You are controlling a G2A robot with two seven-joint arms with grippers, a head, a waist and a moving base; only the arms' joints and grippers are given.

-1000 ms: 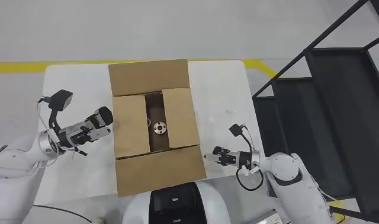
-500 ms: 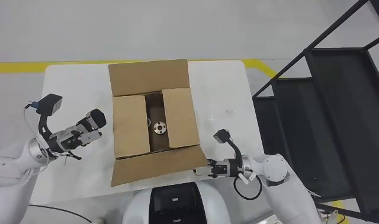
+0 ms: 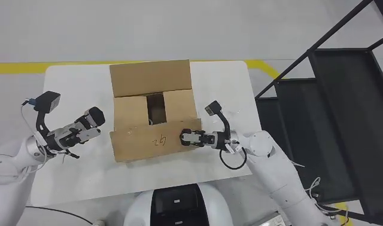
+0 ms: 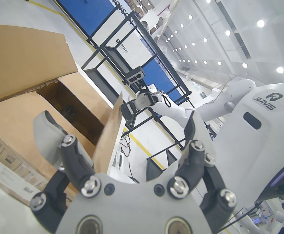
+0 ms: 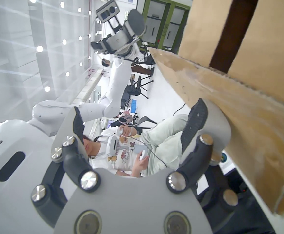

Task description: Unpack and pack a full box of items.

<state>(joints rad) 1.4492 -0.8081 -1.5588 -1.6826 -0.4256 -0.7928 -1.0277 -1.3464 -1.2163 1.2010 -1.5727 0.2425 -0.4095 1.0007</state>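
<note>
Box [image 3: 133, 115]: mid-worktop [image 3: 222, 85]. Side flaps [image 3: 179, 105] folded in, near flap [image 3: 149, 143] tipped up, far flap [image 3: 149, 76] lying open. I judge packing nearly done, closing left.
Right claw [image 3: 185, 137]: my fingers spread, one against the near flap's outer face.
Left claw [image 3: 97, 117]: spread, empty, beside box, apart.

An industrial robotics lab: blue pegboard racks [image 4: 83, 3], ceiling spotlights [image 4: 260, 23], yellow floor tape [image 3: 24, 66].
</note>
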